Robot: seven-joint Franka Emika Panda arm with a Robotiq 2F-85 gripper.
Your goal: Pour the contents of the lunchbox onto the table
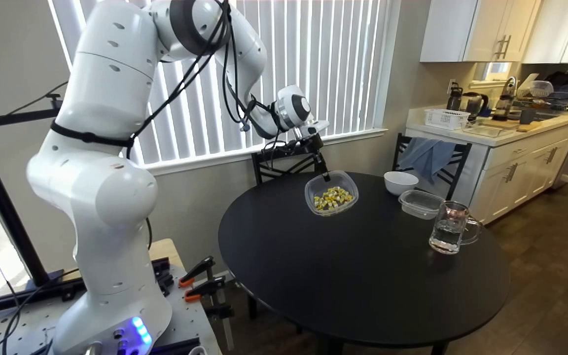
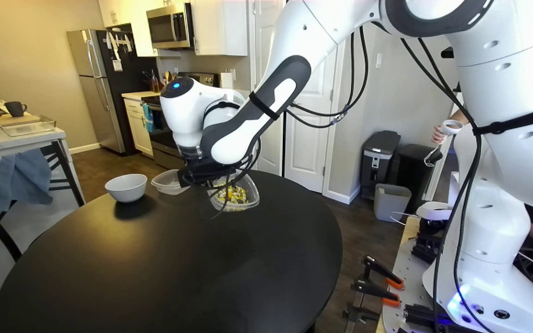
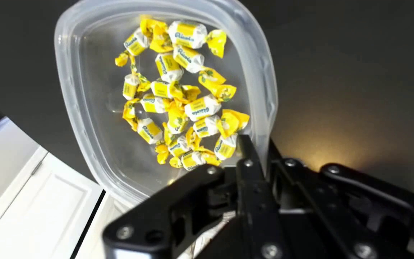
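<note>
The lunchbox (image 1: 341, 182), a shallow clear plastic container with rounded corners, is held by its rim over the table and looks tilted. It also shows in an exterior view (image 2: 249, 192), partly behind cables, and in the wrist view (image 3: 101, 93). The contents (image 3: 202, 108), yellow-and-white wrapped candies, lie inside it and show in both exterior views (image 1: 332, 198) (image 2: 233, 194). My gripper (image 3: 258, 142) is shut on the lunchbox wall, one finger inside and one outside; it also shows in an exterior view (image 1: 324, 170). The table (image 1: 353, 286) is round and black; no candies show on it.
A white bowl (image 1: 400, 183), a second clear container (image 1: 420, 204) and a glass mug (image 1: 449, 229) with clear liquid stand along one side of the table. Chairs (image 1: 454, 172) stand at its edge. A person's hand (image 2: 437, 135) holds a white controller near the robot base.
</note>
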